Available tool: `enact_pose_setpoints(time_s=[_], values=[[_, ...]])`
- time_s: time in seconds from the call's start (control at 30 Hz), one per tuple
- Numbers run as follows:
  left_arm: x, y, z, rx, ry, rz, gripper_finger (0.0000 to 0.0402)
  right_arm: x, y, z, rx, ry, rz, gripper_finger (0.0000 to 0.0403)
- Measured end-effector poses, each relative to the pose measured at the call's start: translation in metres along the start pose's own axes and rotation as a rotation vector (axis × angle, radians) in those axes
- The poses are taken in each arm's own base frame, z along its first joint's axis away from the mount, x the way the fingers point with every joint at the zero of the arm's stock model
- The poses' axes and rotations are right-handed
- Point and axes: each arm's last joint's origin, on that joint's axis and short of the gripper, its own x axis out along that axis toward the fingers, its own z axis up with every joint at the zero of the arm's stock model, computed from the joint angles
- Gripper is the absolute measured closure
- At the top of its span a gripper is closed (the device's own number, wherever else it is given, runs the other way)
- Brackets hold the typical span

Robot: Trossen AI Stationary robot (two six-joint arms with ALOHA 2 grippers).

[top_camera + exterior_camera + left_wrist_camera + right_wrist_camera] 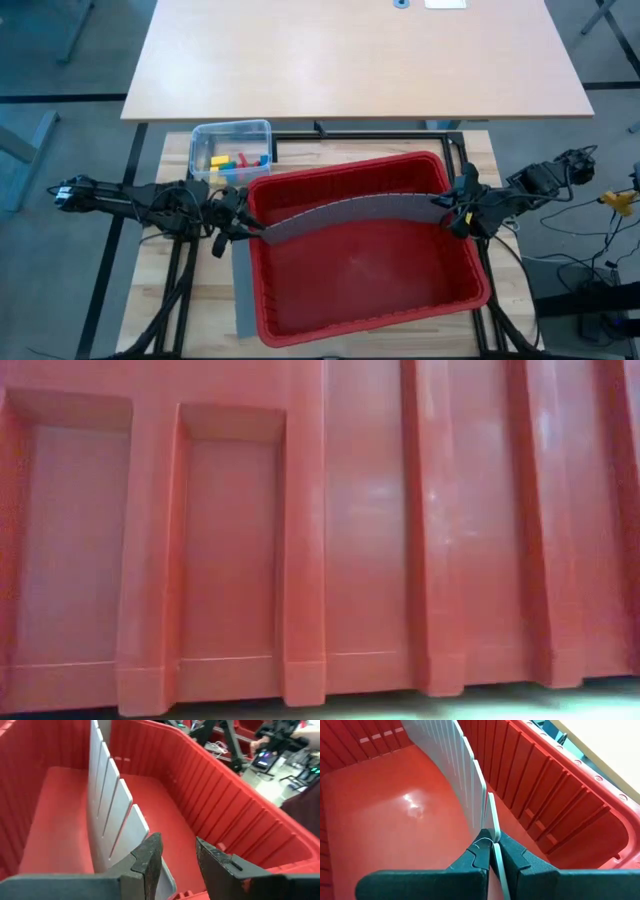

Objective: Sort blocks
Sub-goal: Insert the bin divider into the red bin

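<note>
The red bin (365, 270) filled the near middle of the wooden table (175, 280), and its ribbed outer wall (330, 530) blocked the whole low view. A long grey slotted divider panel (355, 213) spanned the bin from side to side, bowed toward the far wall. At its right end the right gripper (491, 851) was clamped on the panel's edge, the thin grey sheet pinched between both fingers. At the left end, over the bin's left rim, the left gripper (176, 851) sat with a gap between its fingers (150, 857), one finger just beside the panel's end (117, 820); whether it actually pressed the panel I could not tell. Farther back, just beyond the bin's left far corner, stood a small clear tub (232, 150) holding the blocks (238, 160), yellow, blue, red and green. Beyond lay a pale desk (355, 55).
</note>
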Motion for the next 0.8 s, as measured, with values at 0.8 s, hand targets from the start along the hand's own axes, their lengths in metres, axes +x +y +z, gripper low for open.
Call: enact_pose_setpoints(time_s=[0.8], values=[[0.009,-0.004,0.026,0.049,0.209,0.149,0.0299,0.003,0.0,-0.002,-0.005,0.006,-0.009,0.0403]])
